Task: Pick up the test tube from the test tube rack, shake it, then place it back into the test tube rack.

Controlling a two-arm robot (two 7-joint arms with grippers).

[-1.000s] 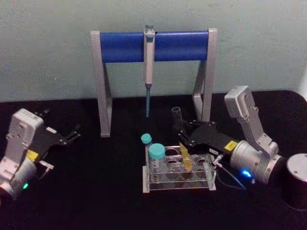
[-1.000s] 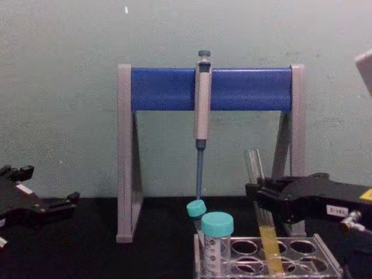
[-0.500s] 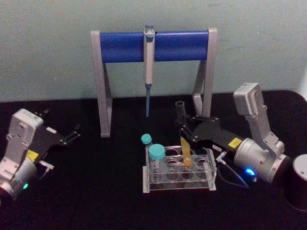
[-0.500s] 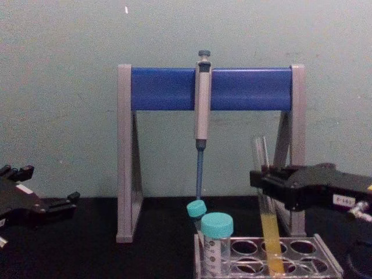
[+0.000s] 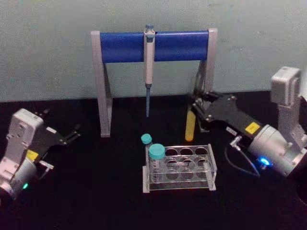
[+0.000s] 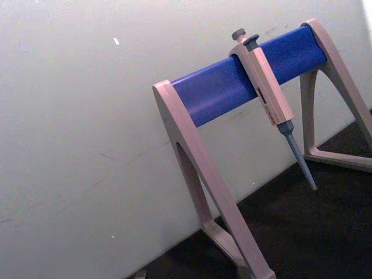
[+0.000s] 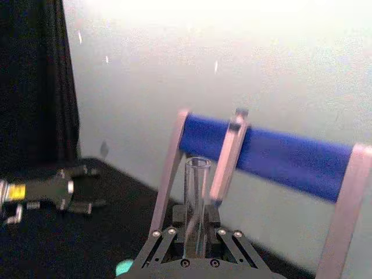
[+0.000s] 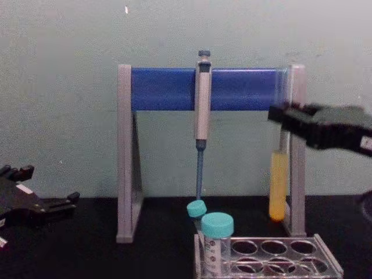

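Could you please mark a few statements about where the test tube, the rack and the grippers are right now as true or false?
1. The right gripper is shut on the upper part of the test tube. True.
2. Two teal-capped vials stand at the left end of the test tube rack. True.
3. The test tube sits in a hole of the rack. False: it hangs in the right gripper, lifted clear of the rack.
4. The pipette lies on the table. False: it hangs from the blue-barred stand.
5. The left gripper rests open at the table's left side. True.
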